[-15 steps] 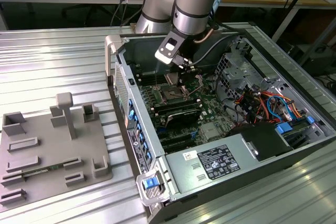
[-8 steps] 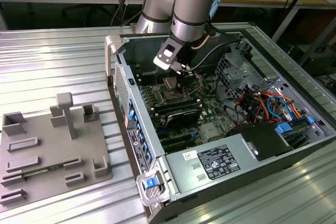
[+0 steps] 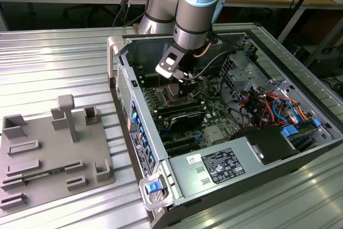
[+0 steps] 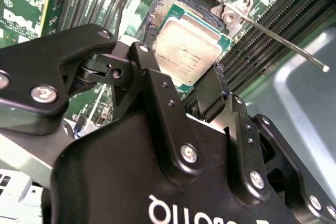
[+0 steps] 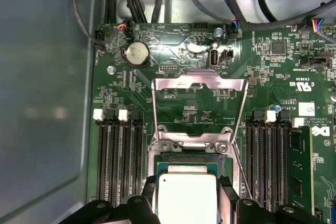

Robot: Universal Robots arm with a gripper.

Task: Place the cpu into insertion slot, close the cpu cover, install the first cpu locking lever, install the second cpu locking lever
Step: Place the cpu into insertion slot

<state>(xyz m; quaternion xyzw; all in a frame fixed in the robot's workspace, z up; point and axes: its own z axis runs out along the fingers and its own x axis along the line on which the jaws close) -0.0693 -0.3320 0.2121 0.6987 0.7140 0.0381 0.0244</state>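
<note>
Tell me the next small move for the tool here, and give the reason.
Probably keep hold of the cpu, line it up with the slot and lower it in. The chip is still above the insertion slot and not yet lined up with it, with the fingers pressed on two opposite edges. The cpu cover lies flipped back, clear of it.

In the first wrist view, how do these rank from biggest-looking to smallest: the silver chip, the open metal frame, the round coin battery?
1. cpu cover, the open frame.
2. cpu, partly cut off by the picture's edge, yet clearly narrower.
3. coin battery, smallest by far.
</note>
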